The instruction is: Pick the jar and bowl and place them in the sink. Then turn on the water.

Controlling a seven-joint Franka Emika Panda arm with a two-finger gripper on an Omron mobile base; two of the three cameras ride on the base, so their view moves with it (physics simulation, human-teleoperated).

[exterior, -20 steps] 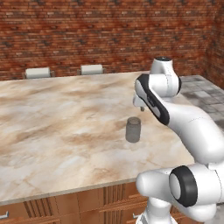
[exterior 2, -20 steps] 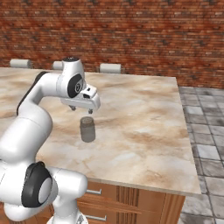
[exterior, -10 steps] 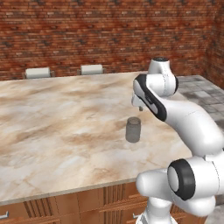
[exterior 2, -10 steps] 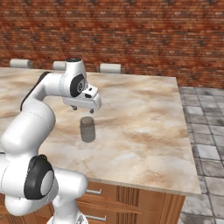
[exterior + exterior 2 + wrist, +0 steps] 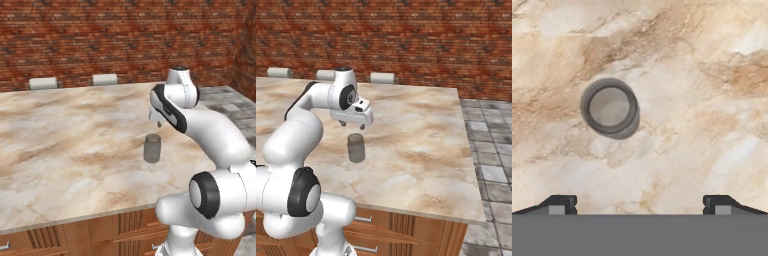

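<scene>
Marble table (image 5: 70, 150), brick wall (image 5: 100, 35) behind, tiled floor (image 5: 491, 150) to the side.
Jar (image 5: 152, 148) upright on table; in hand view at 10 o'clock of centre. End effector (image 5: 354, 123) above it, fingers apart, empty.

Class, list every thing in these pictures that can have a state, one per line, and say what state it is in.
jar: upright on the marble counter, top off, not gripped.
gripper: open, empty, pointing down above the jar, not touching it.
counter: marble top carrying the jar.
drawers: shut, under the counter edge.
</scene>
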